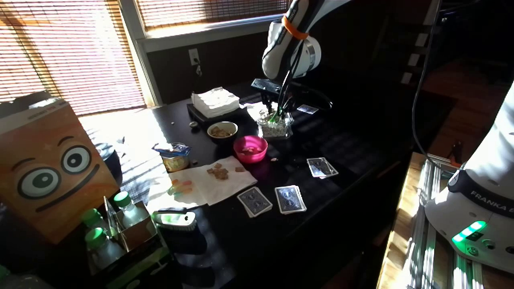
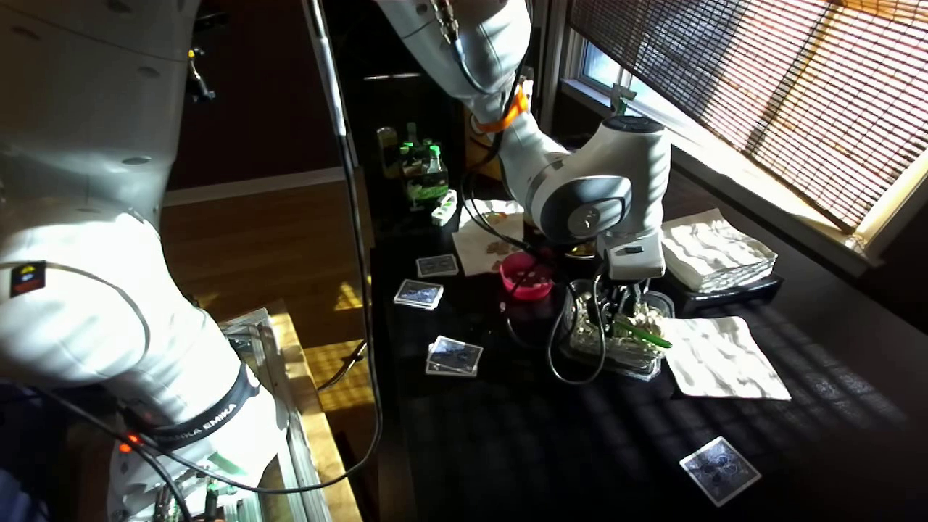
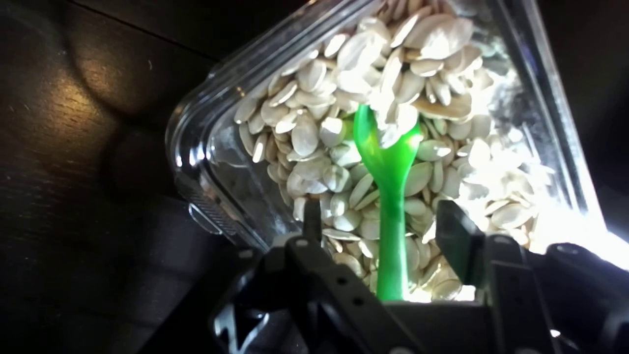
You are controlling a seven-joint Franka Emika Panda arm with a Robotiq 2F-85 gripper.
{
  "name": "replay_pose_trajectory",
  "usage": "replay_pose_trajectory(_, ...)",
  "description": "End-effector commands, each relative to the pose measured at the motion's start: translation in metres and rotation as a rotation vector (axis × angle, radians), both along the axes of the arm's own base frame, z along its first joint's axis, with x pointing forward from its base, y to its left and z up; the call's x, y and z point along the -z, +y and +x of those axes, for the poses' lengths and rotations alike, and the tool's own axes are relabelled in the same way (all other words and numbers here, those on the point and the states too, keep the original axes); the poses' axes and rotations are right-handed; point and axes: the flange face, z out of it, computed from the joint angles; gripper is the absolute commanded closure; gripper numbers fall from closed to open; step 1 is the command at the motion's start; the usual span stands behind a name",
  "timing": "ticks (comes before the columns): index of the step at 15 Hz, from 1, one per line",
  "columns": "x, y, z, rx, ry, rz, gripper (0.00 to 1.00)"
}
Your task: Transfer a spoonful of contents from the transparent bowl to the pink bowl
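Your gripper [image 3: 383, 226] sits low over the clear plastic tub [image 3: 236, 187] of pumpkin seeds [image 3: 304, 132], fingers [image 3: 457, 246] spread, w/ the green plastic spoon [image 3: 391, 196] btwn them; gaps show on both sides of it. The spoon's head is among the seeds, a few lying over its tip. To the left of the tub in both exterior views, near it, is the pink bowl [image 1: 252, 158], w/ some pale bits [image 1: 251, 150] inside, too small to ID.

Writing: the arm base band [image 1: 461, 185] reads "FRANKA" + a cut-off letter; in an exterior view that band [image 2: 206, 428] shows "EMIKA". At left, an orange box [image 1: 56, 160] has a printed face w/ big round eyes + a smile; lettering along its top is too small to read. Near left, green-capped bottles [image 1: 96, 237] stand in a carrier [image 1: 136, 237], wording illegible. Farther back, a small cup [image 1: 175, 163] w/ blue foil lid [image 1: 172, 149], text unreadable. Right of those, face-down playing cards [image 1: 290, 199] show blue patterned backs.
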Motion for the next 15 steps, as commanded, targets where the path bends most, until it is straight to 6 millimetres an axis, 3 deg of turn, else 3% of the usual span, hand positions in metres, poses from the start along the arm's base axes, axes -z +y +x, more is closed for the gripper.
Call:
replay_pose_trajectory(1,0.0024,0.0007,0.0066,-0.024,0.001,-0.022,0.38)
replay_pose_trajectory(2,0.0026,0.0009,0.0069,-0.024,0.001,-0.024,0.42)
replay_pose_trajectory(3,0.0033,0.0009,0.0072,-0.025,0.002,-0.024,0.62)
replay_pose_trajectory(8,0.0074,0.0000,0.0098,-0.025,0.004,-0.028,0.96)
replay_pose_trajectory(10,0.0089,-0.0002,0.0113,-0.025,0.004,-0.029,1.00)
replay_pose_trajectory(15,0.0059,0.0002,0.0127,-0.024,-0.006,-0.016,0.96)
